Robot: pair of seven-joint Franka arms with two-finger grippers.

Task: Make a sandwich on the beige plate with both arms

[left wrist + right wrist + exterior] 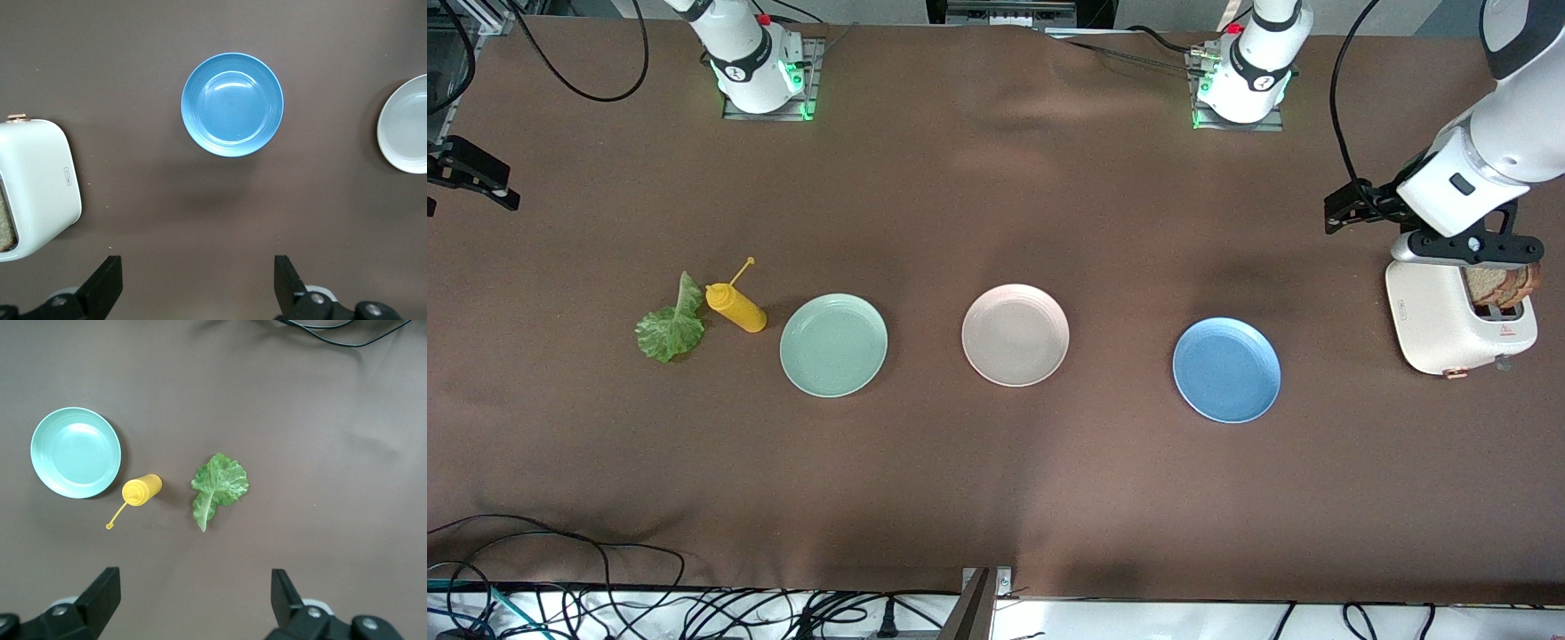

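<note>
The beige plate (1015, 335) sits bare in the middle of a row of three, between the mint green plate (833, 345) toward the right arm's end of the table and the blue plate (1226, 370) toward the left arm's end, so either arm can probably reach it. No sandwich exists yet: brown toast (1503, 284) stands in the white toaster (1449, 329) at the left arm's end, while the lettuce leaf (669, 324) lies flat beside a tipped yellow squeeze bottle (735, 307) at the right arm's end. The left gripper (197, 293) hangs high above the table, well to one side of the toaster, fingers spread and holding nothing. The right gripper (193, 607) hovers over the lettuce, likewise spread and unloaded.
</note>
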